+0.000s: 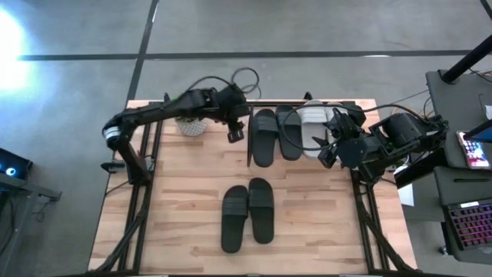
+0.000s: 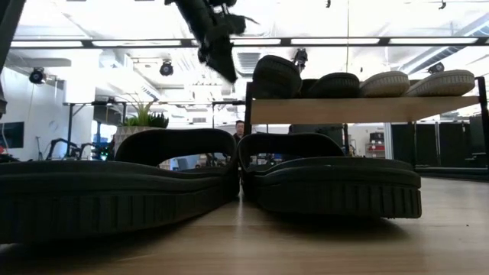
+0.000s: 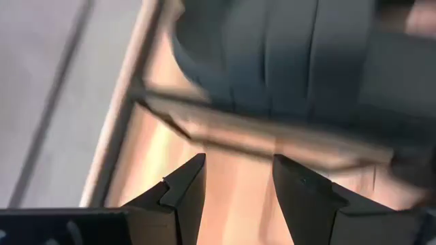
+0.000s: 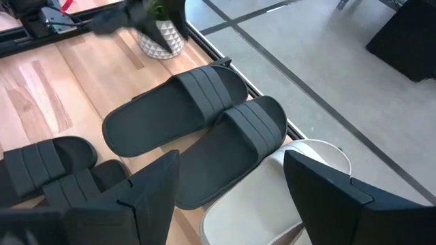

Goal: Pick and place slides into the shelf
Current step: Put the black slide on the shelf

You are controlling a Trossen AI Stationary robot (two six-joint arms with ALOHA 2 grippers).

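Observation:
The shelf point(image 2: 367, 109) stands at the table's far side. On its board lie two black slides point(image 1: 264, 137) point(image 1: 288, 132) and light grey slides point(image 1: 314, 125), soles down. A second black pair point(image 1: 234, 218) point(image 1: 261, 209) lies flat on the table nearer the front. My left gripper point(image 1: 234, 132) point(image 3: 238, 197) hangs open and empty just left of the shelf's left edge point(image 1: 250, 142). My right gripper point(image 1: 329, 150) point(image 4: 235, 197) is open over the near end of a grey slide point(image 4: 272, 197), one finger on each side of it in the right wrist view.
A potted plant point(image 1: 191, 123) stands at the far left of the table, beside the left arm. Cables loop behind the shelf point(image 1: 244, 77). Bare wood lies left and right of the front black pair point(image 2: 114, 191) point(image 2: 328, 187). A desk with a laptop stands right of the table point(image 1: 469, 223).

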